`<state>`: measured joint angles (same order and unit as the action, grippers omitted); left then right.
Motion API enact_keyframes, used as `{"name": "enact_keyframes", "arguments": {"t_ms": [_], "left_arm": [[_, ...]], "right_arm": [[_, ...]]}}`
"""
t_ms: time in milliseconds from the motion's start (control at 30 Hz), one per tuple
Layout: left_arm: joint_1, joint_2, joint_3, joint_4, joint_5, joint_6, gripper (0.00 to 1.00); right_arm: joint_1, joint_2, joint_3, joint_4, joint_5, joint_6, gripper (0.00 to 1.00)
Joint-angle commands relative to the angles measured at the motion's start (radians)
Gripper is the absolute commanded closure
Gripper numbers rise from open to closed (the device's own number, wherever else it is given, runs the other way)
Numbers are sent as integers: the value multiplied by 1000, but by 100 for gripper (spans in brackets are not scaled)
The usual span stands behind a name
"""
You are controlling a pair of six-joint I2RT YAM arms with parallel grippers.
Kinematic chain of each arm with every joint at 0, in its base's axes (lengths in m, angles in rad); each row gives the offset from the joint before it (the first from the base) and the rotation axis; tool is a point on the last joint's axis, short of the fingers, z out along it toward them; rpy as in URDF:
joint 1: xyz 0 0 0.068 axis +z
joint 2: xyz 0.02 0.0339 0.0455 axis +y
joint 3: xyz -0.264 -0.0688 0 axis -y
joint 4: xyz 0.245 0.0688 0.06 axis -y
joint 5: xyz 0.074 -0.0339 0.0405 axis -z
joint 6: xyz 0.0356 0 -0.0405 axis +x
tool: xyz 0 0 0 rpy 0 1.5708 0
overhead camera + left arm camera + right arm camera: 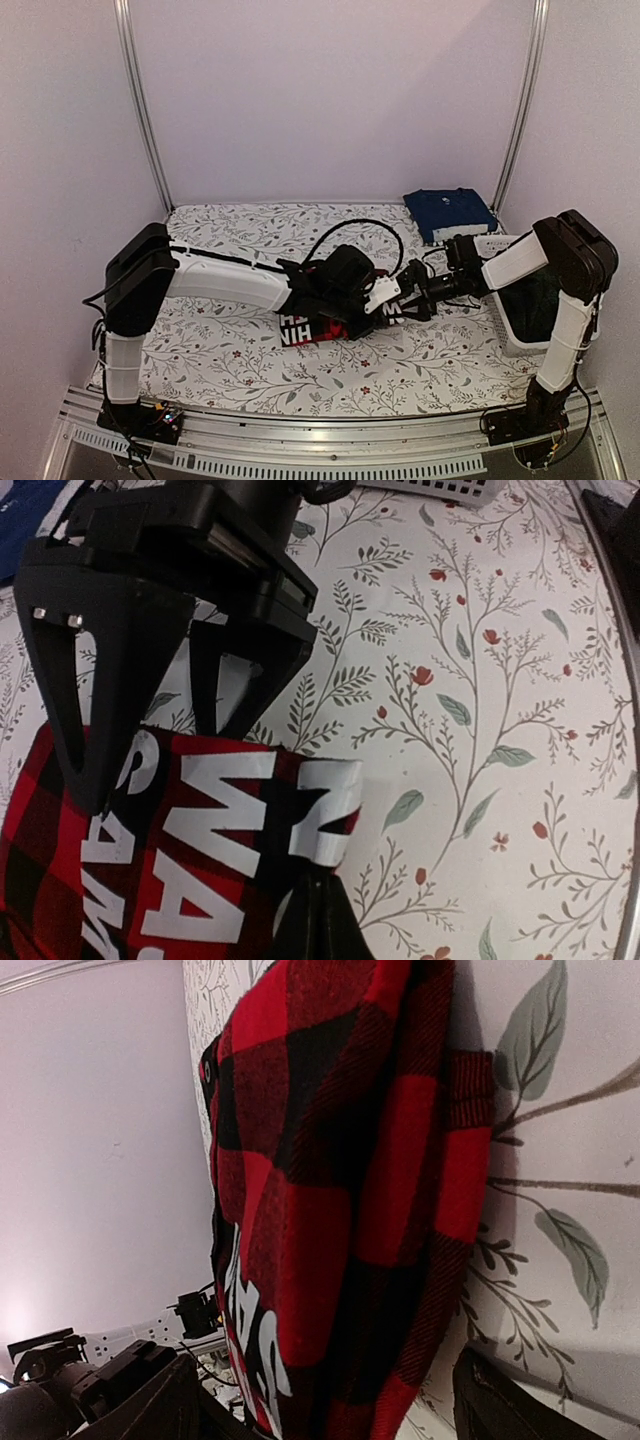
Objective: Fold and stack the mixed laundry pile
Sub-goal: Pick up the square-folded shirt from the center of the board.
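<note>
the red-and-black checked flannel shirt (312, 328) lies folded up in the middle of the surface (230, 360), which is covered by a floral-print cloth. it has big white letters printed across it. both arms meet right over it.

the left gripper (312, 925) is closed all the way. in its wrist view the tips sit right on the shirt's near edge and the cloth runs up into them, so it looks like it's got the hem pinched. there's not much of the grip itself on show though.

the right gripper (150, 750) comes in from the other side with its jaws spread wide and pointing down at the shirt. one finger is over the checked cloth and the other is just off its edge, over the floral print. from its own wrist camera the shirt fills the space between the two fingers, and they aren't squeezing it.

the rest of the pile: a navy blue folded garment (448, 212) sits at the far right corner of the surface, well apart from the shirt. a dark garment (535, 300) is down inside the white basket (503, 335) at the right edge. can't make out its pattern from here.
</note>
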<state>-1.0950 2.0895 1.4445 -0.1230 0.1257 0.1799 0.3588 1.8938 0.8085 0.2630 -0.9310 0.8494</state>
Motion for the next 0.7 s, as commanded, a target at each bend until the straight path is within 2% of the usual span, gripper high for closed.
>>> {"name": "enact_keyframes", "arguments": {"t_ms": [0, 133, 200, 233, 300, 333, 367, 400, 433, 467, 533, 667], "left_arm": [[-3, -66, -54, 92, 31, -25, 100], [15, -90, -80, 106, 66, -43, 100], [27, -106, -94, 156, 78, -81, 99], [33, -114, -94, 163, 88, -112, 91], [49, -134, -99, 175, 104, -164, 54], [59, -147, -99, 177, 103, -190, 33], [74, -164, -100, 179, 114, -224, 17], [95, -182, -99, 180, 144, -258, 9], [118, -201, -95, 180, 174, -296, 3], [148, -219, -86, 178, 206, -341, 1], [220, -242, -45, 160, 313, -470, 0], [316, -257, 97, 64, 378, -601, 0]], "right_arm": [[30, 66, 32, 79, -33, 147, 14], [67, 109, 60, 147, -46, 236, 20], [69, 126, 66, 174, -48, 268, 33], [69, 129, 68, 179, -43, 283, 45], [69, 123, 71, 182, -30, 296, 66], [69, 119, 75, 179, -23, 295, 82], [68, 110, 80, 171, -16, 291, 92], [66, 105, 84, 161, -11, 282, 99], [64, 100, 92, 150, -7, 271, 100], [62, 96, 104, 129, -2, 259, 100], [60, 82, 131, 67, 15, 217, 100], [57, 53, 184, -88, 52, 95, 100]]}}
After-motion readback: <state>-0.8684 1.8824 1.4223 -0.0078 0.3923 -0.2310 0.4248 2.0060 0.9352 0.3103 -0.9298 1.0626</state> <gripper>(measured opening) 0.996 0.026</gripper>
